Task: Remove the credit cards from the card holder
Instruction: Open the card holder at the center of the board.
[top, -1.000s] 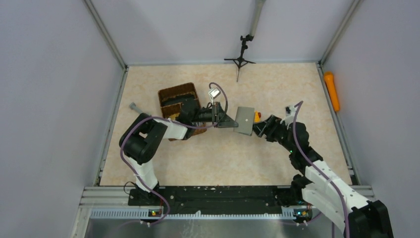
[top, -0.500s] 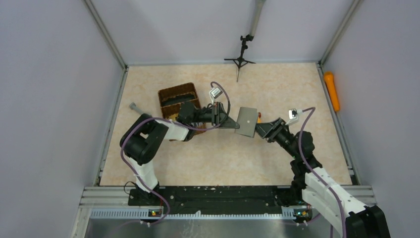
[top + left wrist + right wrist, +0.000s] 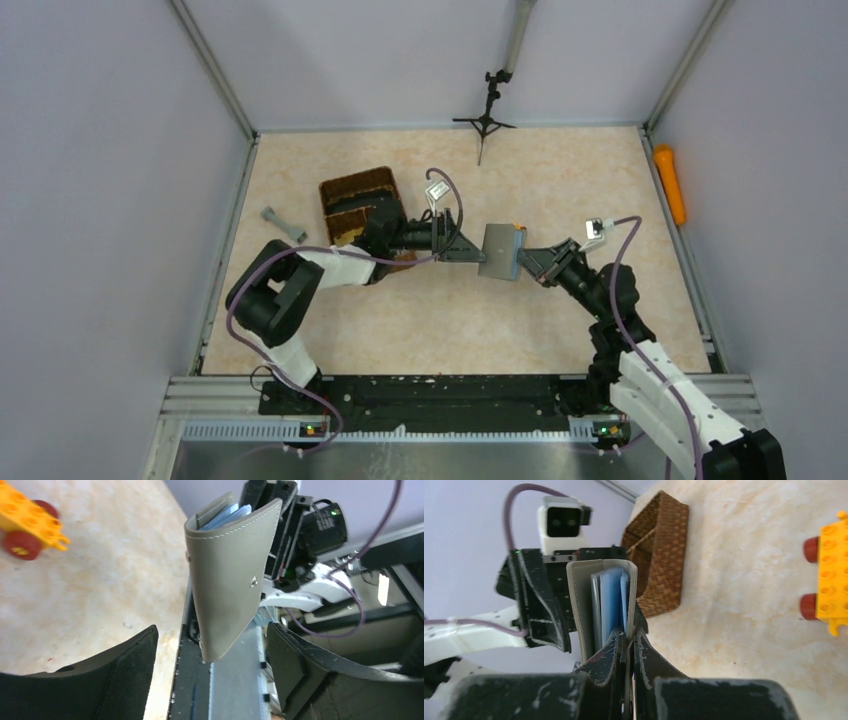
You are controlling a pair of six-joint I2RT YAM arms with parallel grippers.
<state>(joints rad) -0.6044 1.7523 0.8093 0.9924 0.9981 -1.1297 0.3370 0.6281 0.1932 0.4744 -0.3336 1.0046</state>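
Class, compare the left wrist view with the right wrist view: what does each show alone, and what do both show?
Only the left wrist view: the card holder's grey outer cover with its snap stud. Only the right wrist view: the wicker basket. Both: the holder, blue showing inside it, and the yellow toy brick.

Folded grey card holder [image 3: 499, 251] is held flat in midair, slightly agape.
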